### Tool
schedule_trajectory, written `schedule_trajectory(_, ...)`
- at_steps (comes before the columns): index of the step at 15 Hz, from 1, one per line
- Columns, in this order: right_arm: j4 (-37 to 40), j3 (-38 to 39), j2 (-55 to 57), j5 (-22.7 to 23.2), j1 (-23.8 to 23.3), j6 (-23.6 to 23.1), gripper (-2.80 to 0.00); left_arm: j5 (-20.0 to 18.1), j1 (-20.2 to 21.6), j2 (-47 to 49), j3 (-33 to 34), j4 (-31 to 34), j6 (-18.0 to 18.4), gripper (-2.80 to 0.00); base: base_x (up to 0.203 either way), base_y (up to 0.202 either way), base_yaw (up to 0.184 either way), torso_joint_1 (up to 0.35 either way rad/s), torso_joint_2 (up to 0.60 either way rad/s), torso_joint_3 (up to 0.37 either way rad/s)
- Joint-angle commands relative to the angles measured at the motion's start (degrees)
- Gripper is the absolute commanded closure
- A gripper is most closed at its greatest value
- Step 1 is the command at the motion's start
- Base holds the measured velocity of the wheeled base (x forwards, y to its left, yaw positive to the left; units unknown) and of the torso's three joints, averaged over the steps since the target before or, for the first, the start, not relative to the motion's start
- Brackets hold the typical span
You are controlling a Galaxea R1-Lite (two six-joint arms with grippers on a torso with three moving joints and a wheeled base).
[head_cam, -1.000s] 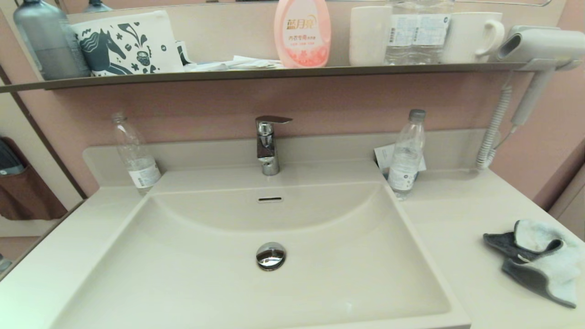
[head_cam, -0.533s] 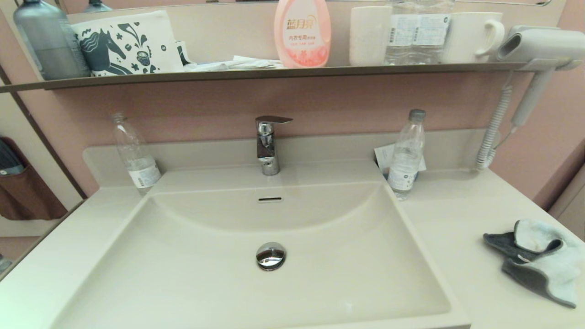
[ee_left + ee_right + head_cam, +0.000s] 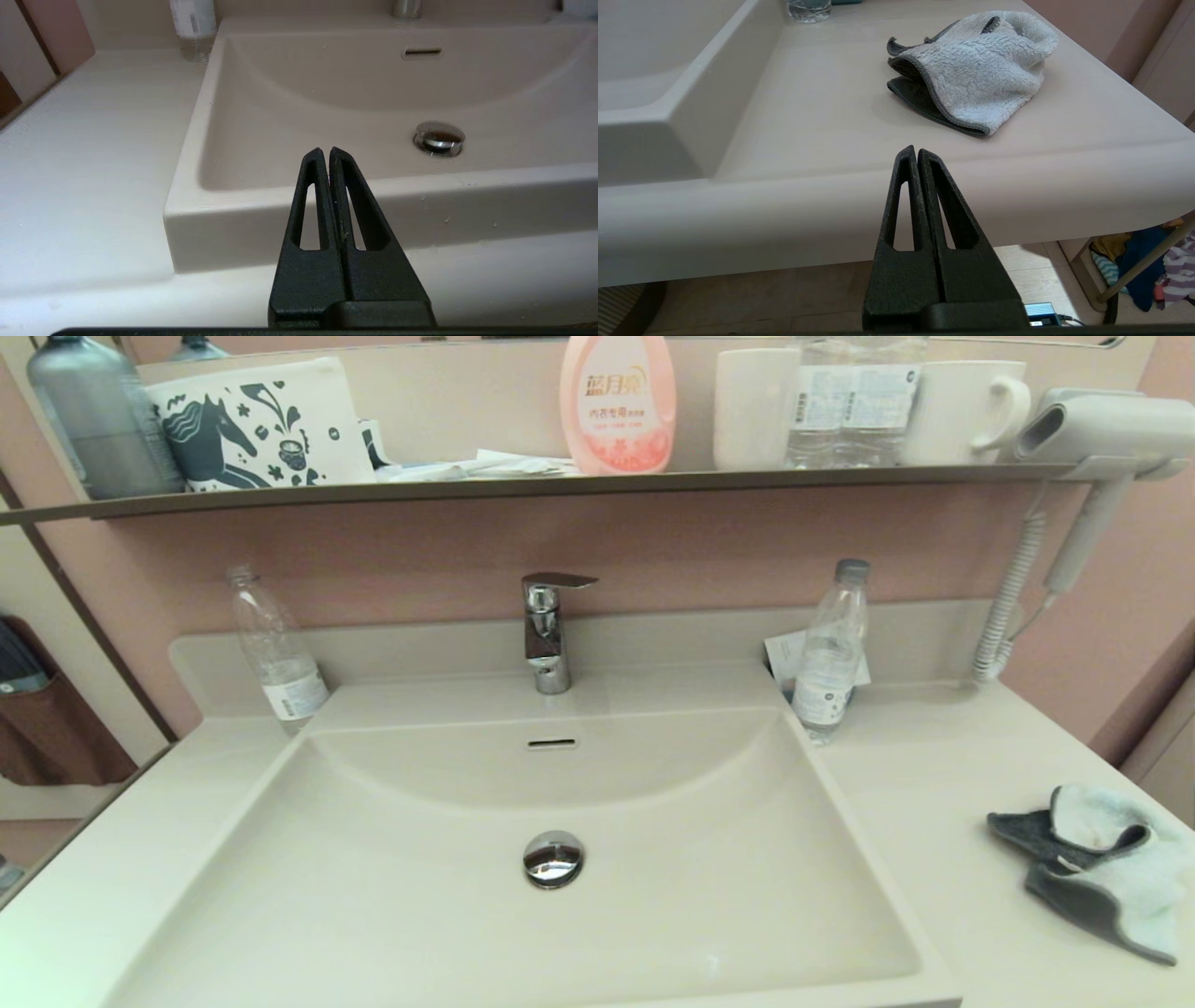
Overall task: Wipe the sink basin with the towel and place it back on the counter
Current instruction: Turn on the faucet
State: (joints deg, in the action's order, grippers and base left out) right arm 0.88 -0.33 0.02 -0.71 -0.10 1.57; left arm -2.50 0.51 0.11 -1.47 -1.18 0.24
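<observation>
The cream-white sink basin (image 3: 672,905) fills the middle of the head view, with its chrome drain plug (image 3: 553,858) and slot overflow hole (image 3: 552,743). The towel (image 3: 1106,868) lies crumpled on the counter (image 3: 934,803) at the right, pale blue-white face up with dark grey edges showing; in the right wrist view the towel (image 3: 980,70) lies beyond the counter's front edge. Neither arm shows in the head view. My right gripper (image 3: 916,150) is shut and empty, in front of the counter edge. My left gripper (image 3: 325,151) is shut and empty, before the basin's front rim (image 3: 420,186).
A chrome faucet (image 3: 546,630) stands behind the basin. Clear plastic bottles stand at the back left (image 3: 275,653) and back right (image 3: 829,649). A wall shelf (image 3: 560,485) holds a pink bottle, cups and a pouch. A hair dryer (image 3: 1102,434) hangs at the right.
</observation>
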Motion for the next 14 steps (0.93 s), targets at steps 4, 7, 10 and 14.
schedule_trajectory(4,0.0,0.0,0.0,0.0,0.0,0.0,0.00,-7.1,0.0,16.3,-16.2,0.9,0.0,0.00,0.000,0.000,0.000,0.000,0.00,0.000)
schedule_trajectory(7,0.0,0.0,0.0,0.0,0.0,0.0,0.00,-11.7,-0.1,33.3,-24.0,-1.7,-0.1,0.00,0.000,0.000,0.000,0.000,0.00,0.000)
schedule_trajectory(10,0.0,0.0,0.0,0.0,0.0,0.0,0.00,-13.9,-3.4,48.9,-29.4,-8.9,0.0,0.00,0.000,0.000,0.000,0.000,0.00,0.000)
schedule_trajectory(14,0.0,0.0,0.0,0.0,0.0,0.0,0.00,-6.5,-19.7,67.1,-35.4,-19.2,-0.3,0.00,0.000,0.000,0.000,0.000,0.00,0.000)
